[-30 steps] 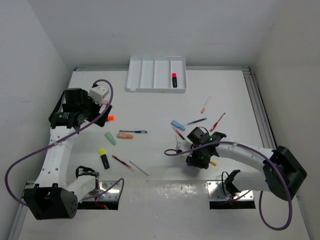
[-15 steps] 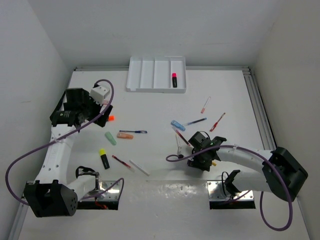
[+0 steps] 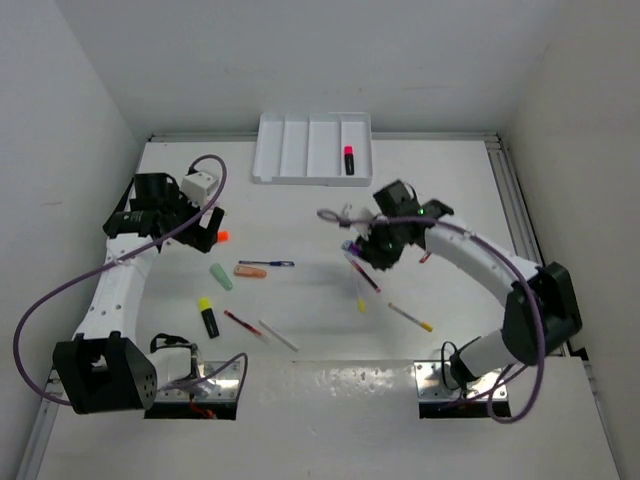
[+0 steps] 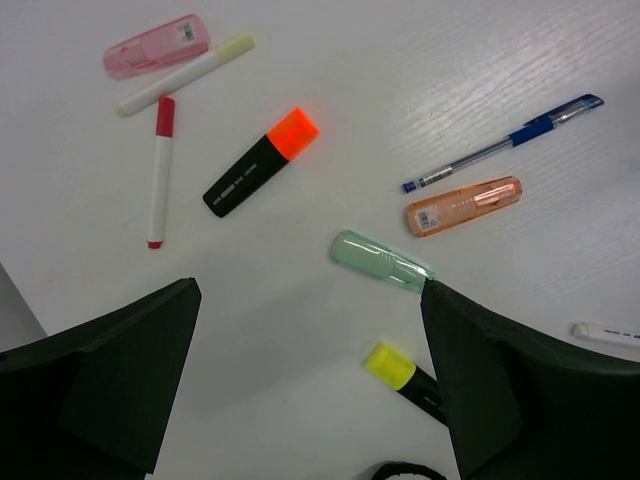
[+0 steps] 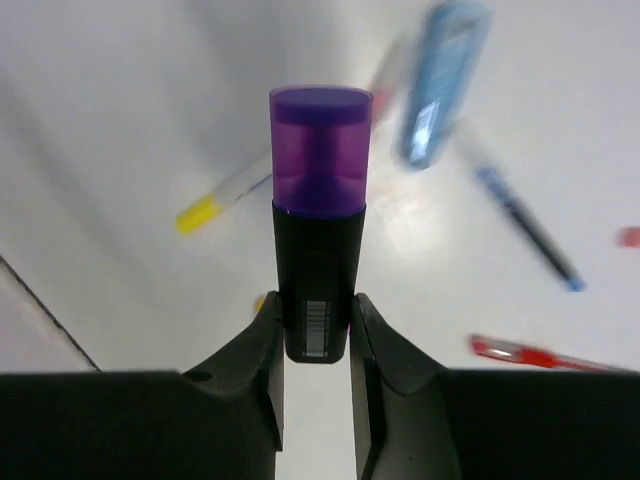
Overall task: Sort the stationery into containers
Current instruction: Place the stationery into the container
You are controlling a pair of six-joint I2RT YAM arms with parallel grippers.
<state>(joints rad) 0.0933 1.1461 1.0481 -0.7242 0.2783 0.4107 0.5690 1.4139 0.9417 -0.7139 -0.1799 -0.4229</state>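
Note:
My right gripper [image 3: 372,243] is shut on a purple-capped black highlighter [image 5: 320,220] and holds it above the table's middle, cap pointing away from the wrist. Below it lie a blue highlighter [image 5: 445,80], a blue pen [image 5: 525,220], a red pen [image 5: 540,355] and a yellow-tipped pen [image 5: 225,200]. My left gripper [image 4: 308,290] is open and empty above an orange-capped highlighter [image 4: 262,162], a green highlighter [image 4: 380,260], an orange one [image 4: 463,205] and a yellow-black one [image 4: 400,372]. The white four-compartment tray [image 3: 295,145] at the back holds a pink-capped highlighter [image 3: 348,159] in its rightmost compartment.
A pink highlighter [image 4: 156,46], a pale yellow-tipped pen [image 4: 185,75] and a red-capped white pen [image 4: 158,172] lie far left. A blue pen [image 3: 268,263] lies mid-table, red pens [image 3: 435,243] to the right. Silver base plates [image 3: 455,385] sit at the near edge.
My right gripper has lifted the purple highlighter from near the front edge and carried it back towards the tray. My left gripper has shifted slightly back.

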